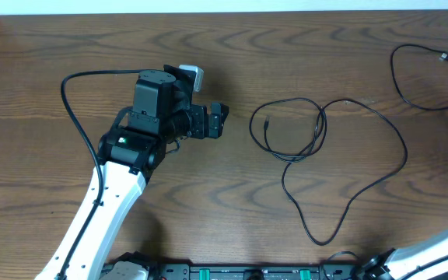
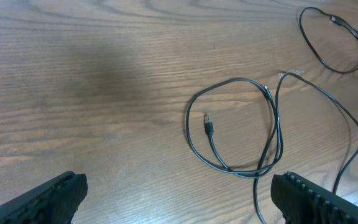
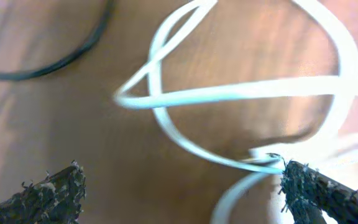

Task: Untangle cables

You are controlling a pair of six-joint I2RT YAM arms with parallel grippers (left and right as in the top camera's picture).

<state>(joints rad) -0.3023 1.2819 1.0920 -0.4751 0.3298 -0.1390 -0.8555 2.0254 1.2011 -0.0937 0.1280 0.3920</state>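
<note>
The left claw (image 1: pixel 222 120) hovers over the desk (image 1: pixel 68 47) with its fingers spread and nothing between them. Just ahead of it, toward the robot's right, lies the looped black cable (image 2: pixel 277 124). Its plug (image 2: pixel 208 124) is on the claw's side and its long tail (image 1: pixel 404 154) trails away rightward, so I judge this arm the nearer one to take it. The right claw (image 3: pixel 179 193) is parted too, close above a blurred white cable (image 3: pixel 247 93). Farthest off, a second black cable (image 1: pixel 395 74) curls by the far right corner.
</note>
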